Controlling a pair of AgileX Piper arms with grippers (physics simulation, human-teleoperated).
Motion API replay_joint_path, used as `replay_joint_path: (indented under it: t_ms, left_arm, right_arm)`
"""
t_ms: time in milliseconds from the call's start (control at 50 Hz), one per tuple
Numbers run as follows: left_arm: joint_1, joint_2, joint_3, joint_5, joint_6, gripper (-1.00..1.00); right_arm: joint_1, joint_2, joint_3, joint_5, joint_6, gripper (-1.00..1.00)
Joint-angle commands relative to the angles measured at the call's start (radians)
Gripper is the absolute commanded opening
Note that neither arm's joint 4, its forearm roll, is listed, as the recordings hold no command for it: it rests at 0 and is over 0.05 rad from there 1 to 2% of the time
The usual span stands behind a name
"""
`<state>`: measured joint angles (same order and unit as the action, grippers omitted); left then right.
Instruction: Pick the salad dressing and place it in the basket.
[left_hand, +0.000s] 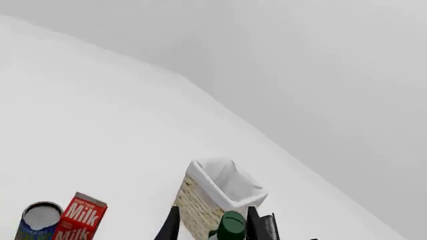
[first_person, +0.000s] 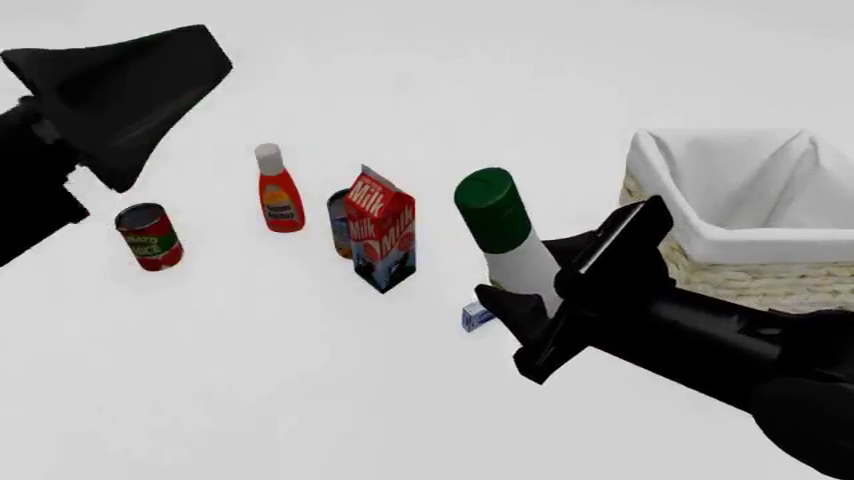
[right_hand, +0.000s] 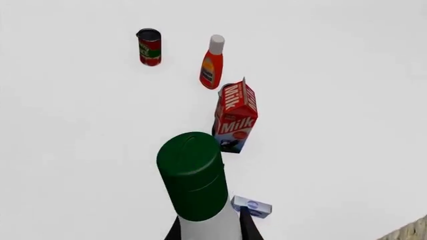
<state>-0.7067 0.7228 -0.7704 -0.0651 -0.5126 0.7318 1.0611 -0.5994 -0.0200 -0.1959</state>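
The salad dressing (first_person: 523, 262) is a white bottle with a dark green cap. It hangs tilted above the table, just left of the basket (first_person: 747, 270), with my right gripper (first_person: 567, 278) shut on its white body. The right wrist view shows the cap (right_hand: 193, 175) up close, with fingers (right_hand: 248, 226) on either side of the neck. The basket is woven straw with a white cloth lining, and its wall (left_hand: 197, 207) also shows in the left wrist view. My left gripper (left_hand: 212, 229) is raised at the far left with its fingers spread wide and holds nothing.
On the table left of the bottle stand a red milk carton (first_person: 384, 235), a blue can (first_person: 340, 222) behind it, a red bottle with a white cap (first_person: 278, 195) and a red can (first_person: 148, 236). A small blue-and-white box (first_person: 477, 316) lies under the held bottle.
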Motion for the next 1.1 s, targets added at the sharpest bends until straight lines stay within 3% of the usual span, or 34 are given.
replay_joint_path:
  t_ms: [20,40,80,220,380,500,680,820,1100]
  left_arm:
    - [0.251,-0.311,0.189,0.061,0.382,1.00]
    - [0.284,-0.342,0.225,0.072,0.397,1.00]
    - [0.334,-0.411,0.278,0.099,0.305,1.00]
    - [0.490,-0.570,0.404,0.158,0.232,1.00]
    - [0.610,-0.655,0.471,0.194,0.185,1.00]
    - [0.712,-0.691,0.583,0.172,0.103,1.00]
    - [0.770,-0.718,0.669,0.166,0.091,1.00]
    - [0.798,-0.717,0.698,0.151,0.088,1.00]
    - [0.856,-0.644,0.769,0.040,0.210,1.00]
  right_arm:
    - [-0.012,-0.055,0.017,-0.016,0.039,-1.00]
    - [-0.010,-0.060,0.019,-0.016,0.044,-1.00]
    - [-0.014,-0.066,0.025,-0.022,0.044,-1.00]
    - [-0.017,-0.092,0.035,-0.035,0.065,-1.00]
    - [-0.034,-0.135,0.041,-0.042,0.079,-1.00]
    - [-0.074,-0.202,0.042,-0.045,0.088,-1.00]
    - [-0.141,-0.260,0.026,-0.062,0.099,-1.00]
    - [-0.175,-0.297,-0.004,-0.059,0.066,-1.00]
    - [-0.308,-0.347,-0.117,-0.045,0.038,-1.00]
